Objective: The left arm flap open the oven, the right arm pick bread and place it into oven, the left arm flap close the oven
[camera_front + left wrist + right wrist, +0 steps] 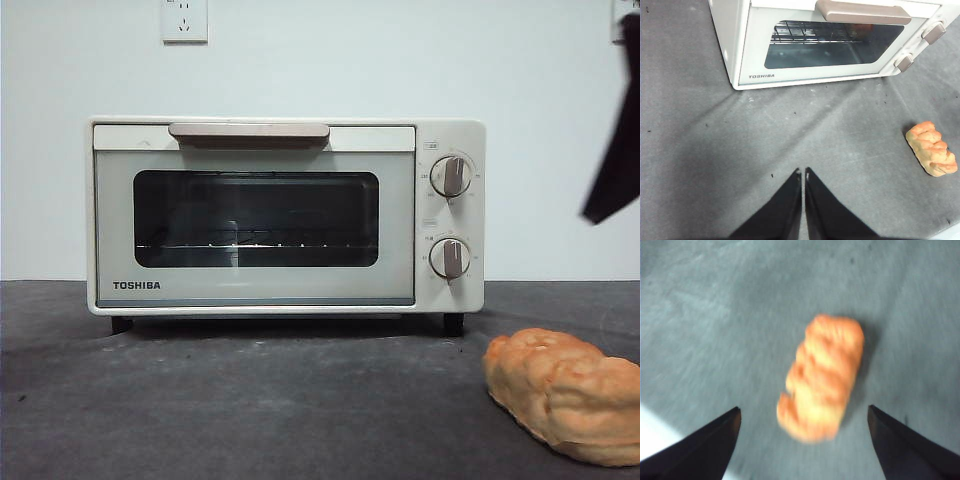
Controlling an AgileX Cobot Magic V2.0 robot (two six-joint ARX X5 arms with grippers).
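Note:
The cream-white oven (285, 215) stands at the back of the table with its door shut and the beige handle (249, 133) on top of the door. The golden-orange bread (570, 395) lies on the cloth at the near right, apart from the oven. My right gripper (804, 408) hangs open above the bread (822, 375), one jaw on either side and not touching it. It shows as a black tip (615, 160) at the right edge of the front view. My left gripper (803, 172) is shut and empty over bare cloth, well in front of the oven (830, 45).
Dark grey cloth (250, 400) covers the table. A white wall with a socket (184, 20) stands behind the oven. Two round knobs (452, 215) sit on the oven's right side. A pale table edge (655, 430) shows near the right gripper.

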